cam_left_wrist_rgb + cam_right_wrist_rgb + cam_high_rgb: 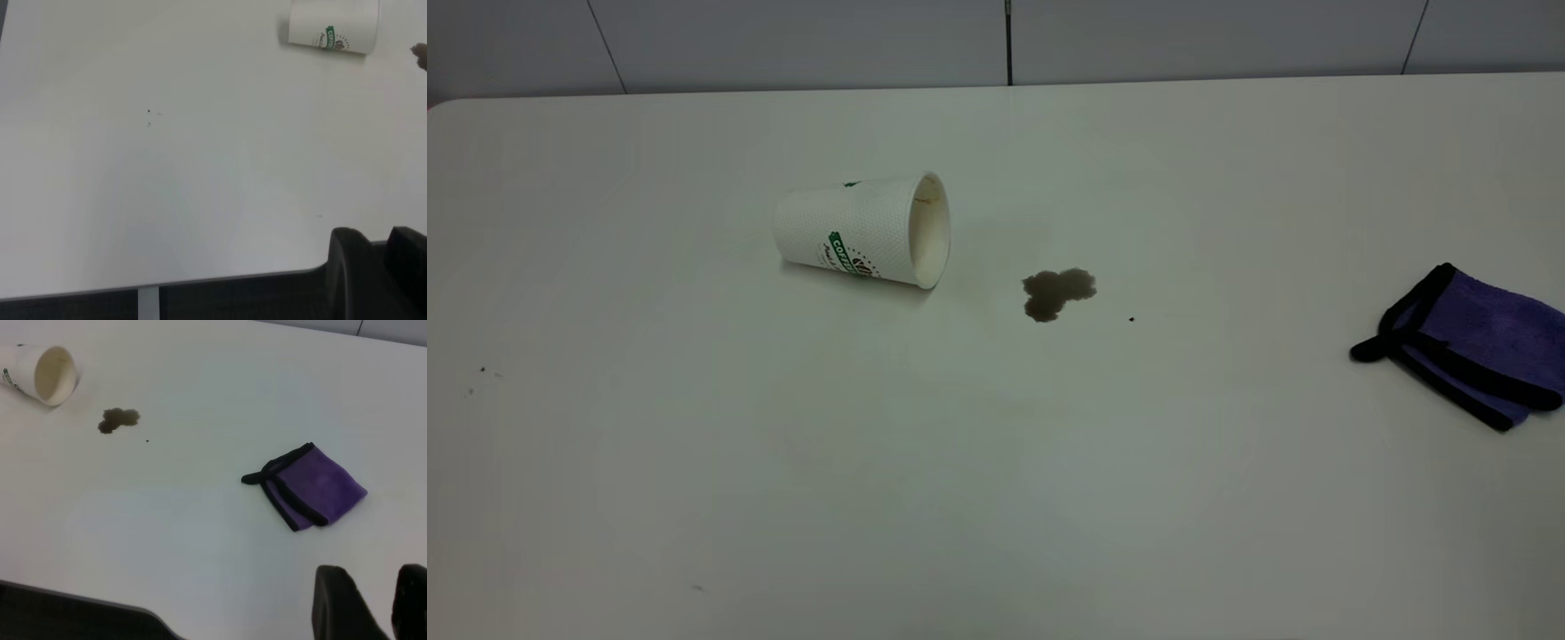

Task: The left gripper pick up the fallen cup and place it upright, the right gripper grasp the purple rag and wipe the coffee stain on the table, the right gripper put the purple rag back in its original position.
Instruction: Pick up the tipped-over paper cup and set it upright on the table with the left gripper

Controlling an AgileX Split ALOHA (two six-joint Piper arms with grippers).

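The white paper cup (863, 231) lies on its side on the white table (871, 498), mouth toward the brown coffee stain (1057, 292) just beside it, the purple rag (1472, 345) sits folded well apart at the right edge, and both grippers' jaws, barely glimpsed at the table's near edge, hold nothing, though both stand partly open

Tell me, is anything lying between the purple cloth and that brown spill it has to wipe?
Nothing visible does. Between the purple rag and the coffee stain there is only bare table, apart from a tiny dark speck near the stain. The fallen cup lies on the stain's far side.
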